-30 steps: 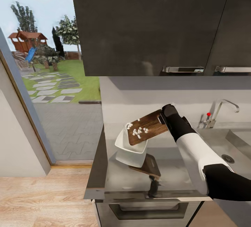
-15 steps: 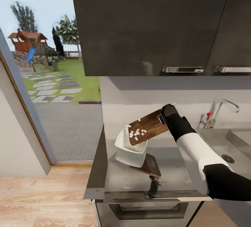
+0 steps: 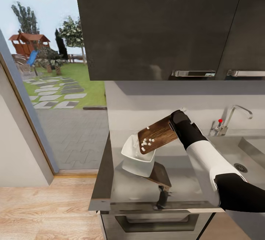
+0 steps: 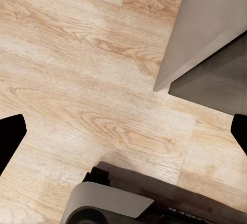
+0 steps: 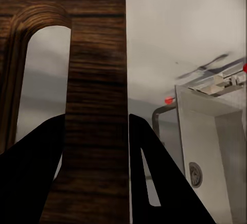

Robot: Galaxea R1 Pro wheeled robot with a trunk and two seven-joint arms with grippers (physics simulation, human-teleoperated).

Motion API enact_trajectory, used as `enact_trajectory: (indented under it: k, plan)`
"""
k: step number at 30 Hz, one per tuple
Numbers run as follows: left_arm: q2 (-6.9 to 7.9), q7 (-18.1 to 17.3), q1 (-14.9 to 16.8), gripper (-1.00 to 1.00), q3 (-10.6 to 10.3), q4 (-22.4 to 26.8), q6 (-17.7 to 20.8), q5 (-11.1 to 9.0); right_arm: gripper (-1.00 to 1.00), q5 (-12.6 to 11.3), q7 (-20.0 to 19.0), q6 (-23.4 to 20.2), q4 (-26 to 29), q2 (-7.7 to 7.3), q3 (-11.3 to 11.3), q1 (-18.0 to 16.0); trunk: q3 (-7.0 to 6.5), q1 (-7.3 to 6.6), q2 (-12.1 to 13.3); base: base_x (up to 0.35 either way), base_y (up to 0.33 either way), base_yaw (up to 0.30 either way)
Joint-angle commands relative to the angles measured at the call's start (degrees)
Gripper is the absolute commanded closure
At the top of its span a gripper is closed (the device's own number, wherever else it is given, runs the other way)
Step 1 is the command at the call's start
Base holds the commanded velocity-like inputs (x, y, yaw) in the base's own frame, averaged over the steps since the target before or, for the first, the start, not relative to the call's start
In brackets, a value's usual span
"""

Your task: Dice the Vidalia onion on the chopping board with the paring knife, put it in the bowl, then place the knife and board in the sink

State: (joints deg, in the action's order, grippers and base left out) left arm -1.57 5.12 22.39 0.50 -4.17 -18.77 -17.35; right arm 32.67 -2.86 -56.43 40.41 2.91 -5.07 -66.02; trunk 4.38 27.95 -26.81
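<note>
At frame centre, the right end effector (image 3: 171, 125) is clamped on the tilted board's (image 3: 158, 135) handle end, onion bits (image 3: 146, 143) above the bowl (image 3: 137, 157).

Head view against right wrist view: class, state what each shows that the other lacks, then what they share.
Head view alone: the white bowl under the tilted chopping board, diced onion pieces sliding down it, and the garden outside. Right wrist view alone: the board's handle slot up close, with the right gripper clamping the end bar beside it. Both: board, gripper, sink drain and tap.
</note>
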Motion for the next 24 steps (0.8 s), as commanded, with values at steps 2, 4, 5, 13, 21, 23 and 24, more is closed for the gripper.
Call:
enact_trajectory:
  k: [2, 4, 5, 13, 21, 23, 24]
  plan:
    - [-0.02, 0.06, 0.11, -1.0, 0.03, -0.23, -0.39, -0.1, 1.0, 0.41, -0.28, -0.26, 0.02, -0.01, -0.12, -0.07, 0.12, 0.03, -0.12, 0.0, 0.0, 0.0]
    - [-0.02, 0.06, 0.11, -1.0, 0.03, -0.23, -0.39, -0.11, 1.0, 0.44, -0.25, -0.26, 0.02, -0.01, -0.12, -0.06, 0.12, 0.03, -0.12, 0.0, 0.0, 0.0]
    - [-0.02, 0.06, 0.11, -1.0, 0.03, -0.23, -0.39, -0.08, 1.0, 0.45, -0.26, -0.26, 0.02, -0.01, -0.12, -0.07, 0.12, 0.03, -0.12, 0.0, 0.0, 0.0]
    - [-0.02, 0.06, 0.11, -1.0, 0.03, -0.23, -0.39, -0.08, 1.0, 1.23, -0.27, -0.26, 0.02, 0.1, -0.12, -0.08, 0.12, 0.03, -0.12, 0.0, 0.0, 0.0]
    - [-0.02, 0.06, 0.11, -1.0, 0.03, -0.23, -0.39, -0.09, 1.0, 4.24, -0.3, -0.22, 0.02, 0.19, -0.11, -0.08, 0.12, 0.03, -0.12, 0.0, 0.0, 0.0]
    - [-0.02, 0.06, 0.11, -1.0, 0.03, -0.23, -0.39, -0.08, 1.0, 4.34, -0.3, -0.21, 0.02, 0.18, -0.12, -0.08, 0.12, 0.03, -0.12, 0.0, 0.0, 0.0]
    - [-0.02, 0.06, 0.11, -1.0, 0.03, -0.23, -0.39, -0.09, 1.0, 4.38, -0.3, -0.24, 0.02, 0.19, -0.12, -0.08, 0.12, 0.03, -0.12, 0.0, 0.0, 0.0]
